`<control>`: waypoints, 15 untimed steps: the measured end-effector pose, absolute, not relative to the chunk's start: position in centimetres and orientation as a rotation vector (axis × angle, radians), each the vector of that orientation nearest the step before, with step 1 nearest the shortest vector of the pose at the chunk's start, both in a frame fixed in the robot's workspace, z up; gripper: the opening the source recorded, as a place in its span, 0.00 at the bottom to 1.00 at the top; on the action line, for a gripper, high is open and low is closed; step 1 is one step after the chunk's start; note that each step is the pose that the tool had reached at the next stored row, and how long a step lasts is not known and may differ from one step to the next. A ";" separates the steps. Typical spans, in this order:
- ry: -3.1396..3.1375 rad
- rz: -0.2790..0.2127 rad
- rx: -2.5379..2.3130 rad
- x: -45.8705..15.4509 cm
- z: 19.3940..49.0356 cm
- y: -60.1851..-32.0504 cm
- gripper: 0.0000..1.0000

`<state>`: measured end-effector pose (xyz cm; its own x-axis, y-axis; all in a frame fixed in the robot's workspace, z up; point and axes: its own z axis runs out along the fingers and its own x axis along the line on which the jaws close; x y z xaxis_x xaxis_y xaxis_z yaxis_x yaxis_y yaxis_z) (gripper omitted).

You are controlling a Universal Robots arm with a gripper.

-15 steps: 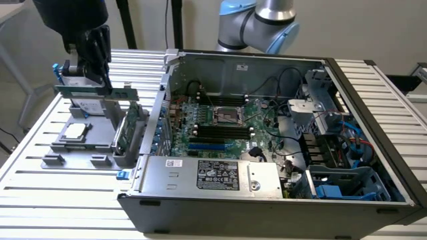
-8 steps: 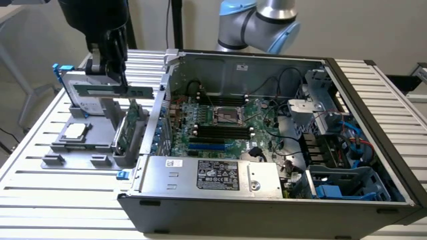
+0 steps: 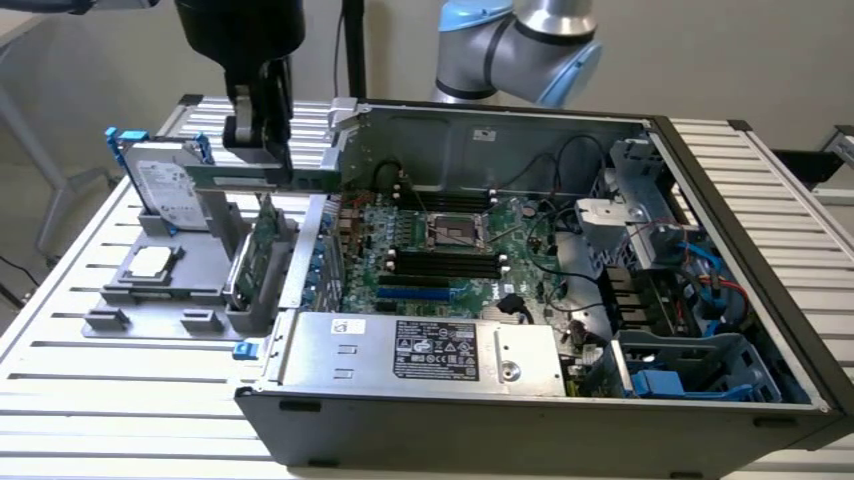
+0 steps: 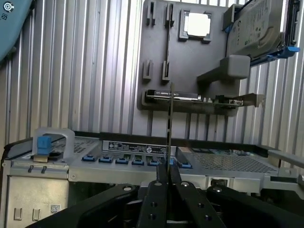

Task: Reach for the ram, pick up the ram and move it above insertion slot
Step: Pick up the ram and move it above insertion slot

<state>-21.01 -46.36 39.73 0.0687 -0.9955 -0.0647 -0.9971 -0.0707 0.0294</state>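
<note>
Exterior view first: the ram [image 3: 260,178] hangs in the air as a long, thin green stick lying level, pinched near its middle by the gripper [image 3: 258,148], whose narrow black fingers are closed on its upper edge. It sits above the grey parts holder [image 3: 147,290], off the exterior view's left of the open computer case [image 3: 534,420], close to the case's left wall but outside it, not over the motherboard [image 3: 447,245]. From the wrist view the ram [image 4: 169,118] appears edge-on as a thin dark line rising from between the two fingers [image 4: 156,199], which meet tightly around it at the gripper [image 4: 167,183].

Under and around the held stick, the holder carries a silver hard drive [image 3: 167,185] with blue clips standing tilted at the back, a taller green expansion card [image 3: 256,262] upright in its slot, and a square processor chip [image 3: 150,262] lying flat in a recess. In the wrist view the same holder [image 4: 156,47] shows the chip [image 4: 197,23] and the drive [image 4: 254,28] at its far end.

Inside the case the dark memory slots [image 3: 447,265] lie beside the processor socket [image 3: 451,228], with the power supply [image 3: 427,350] along the near wall. Everything rests on a slatted aluminium table [image 3: 80,400], and the blue-and-silver arm joint [image 3: 527,45] rises behind the case
</note>
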 end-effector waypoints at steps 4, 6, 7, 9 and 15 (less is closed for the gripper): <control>2.124 0.109 -2.278 -19.3 39.7 -46.1 0.13; 2.124 0.111 -2.277 -18.5 39.7 -46.0 0.13; 2.123 0.111 -2.277 -18.1 39.7 -45.9 0.13; 2.122 0.113 -2.276 -17.2 39.7 -45.8 0.13; 2.121 0.116 -2.275 -14.7 39.7 -45.4 0.13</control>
